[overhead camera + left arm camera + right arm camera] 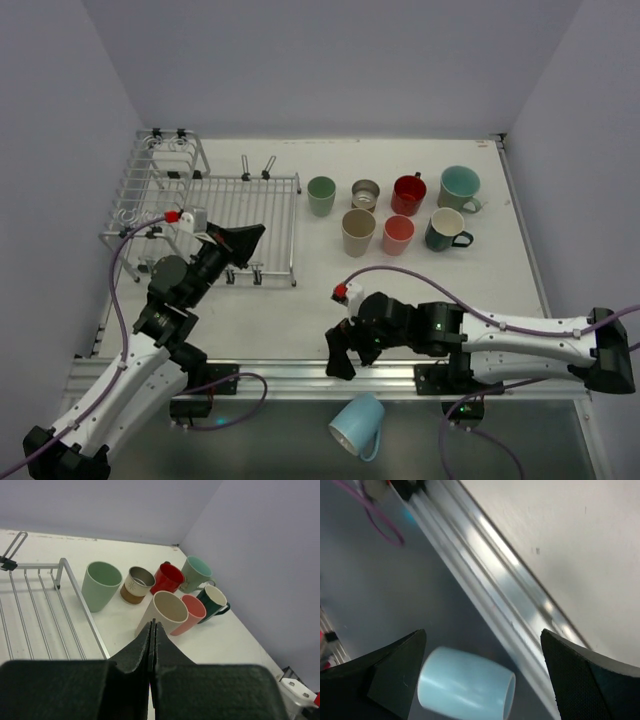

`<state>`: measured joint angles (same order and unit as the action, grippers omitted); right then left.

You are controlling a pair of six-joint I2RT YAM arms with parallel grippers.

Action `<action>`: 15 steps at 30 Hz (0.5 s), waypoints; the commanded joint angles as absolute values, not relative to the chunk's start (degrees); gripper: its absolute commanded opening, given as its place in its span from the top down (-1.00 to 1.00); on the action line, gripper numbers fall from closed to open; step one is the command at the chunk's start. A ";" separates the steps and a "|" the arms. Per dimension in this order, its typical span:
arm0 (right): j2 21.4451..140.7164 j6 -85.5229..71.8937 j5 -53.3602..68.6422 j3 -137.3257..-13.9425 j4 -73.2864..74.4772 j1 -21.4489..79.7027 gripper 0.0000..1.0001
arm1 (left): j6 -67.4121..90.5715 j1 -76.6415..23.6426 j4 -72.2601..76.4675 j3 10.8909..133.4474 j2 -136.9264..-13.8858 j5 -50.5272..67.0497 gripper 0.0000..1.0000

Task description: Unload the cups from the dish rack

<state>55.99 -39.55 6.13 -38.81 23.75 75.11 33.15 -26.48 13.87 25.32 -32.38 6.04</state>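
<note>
My right gripper [338, 358] gapes at the table [300, 320]'s near edge, the blue cup [357, 424] lying beyond it. My left gripper [243, 240], pressed together, hovers over the rack [272, 212].

No words, numbers or brand names can be read anywhere. The only mark is a small pale star-shaped sign above the brown band of the metal cup [133, 587].

The top view looks down from above and behind on the whole worktop [500, 270]. The left wrist view faces the cup cluster [169, 611], upper right in the top view. The right wrist view looks closely down at the light blue cup [465, 685], bottom centre there.
</note>
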 commanded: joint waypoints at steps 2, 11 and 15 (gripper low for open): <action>52.65 -51.39 -3.95 -40.08 46.45 81.47 -0.98 | 29.97 -26.89 8.97 28.12 -30.85 10.28 1.00; 50.97 -62.32 -1.77 -41.92 50.63 101.15 -0.98 | 28.74 -26.81 4.04 28.48 -29.00 12.56 0.95; 54.93 -59.33 -0.35 -40.26 48.70 102.48 -0.98 | 29.18 -26.89 3.52 28.74 -29.09 18.88 0.75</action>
<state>52.77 -59.31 -1.74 -39.55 49.43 101.56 30.26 -26.68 5.50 26.28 -28.99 12.16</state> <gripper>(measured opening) 0.989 0.094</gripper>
